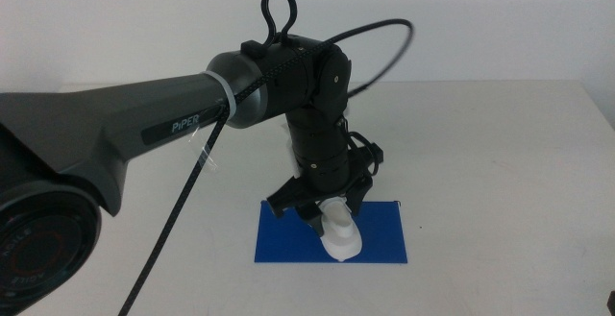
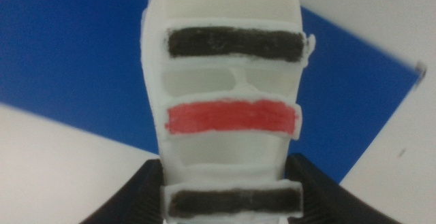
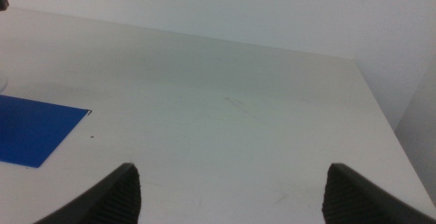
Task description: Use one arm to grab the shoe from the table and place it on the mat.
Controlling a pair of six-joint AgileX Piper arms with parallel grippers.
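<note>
Nearest, the left arm (image 1: 115, 138) fills the middle view's left side, a thick grey tube with "PiPER" printed in pale letters on its flank — the only writing that can be read. A black cable (image 1: 178, 220) runs down beside it, and a second cable loops up over the wrist.

Further along, the arm bends down to the left gripper (image 1: 322, 201), which hangs over the mat (image 1: 288, 244). Its jaws are closed on the shoe (image 1: 341, 234), gripping it from both sides near one end. The shoe's white tip reaches to the mat's near edge; whether the sole touches the mat cannot be told. In the left wrist view the shoe (image 2: 228, 101) stands between the dark jaws, its three straps plain — black, red, black — with the blue mat (image 2: 75, 60) behind it.

The right gripper (image 3: 231, 190) waits off to the side, out of the middle view, its jaws spread wide above bare table (image 3: 238, 115), with a corner of the mat (image 3: 34, 135) in sight.

The table (image 1: 500, 162) is plain white-grey, faintly scuffed, and ends at a plain pale wall (image 1: 480, 18).
</note>
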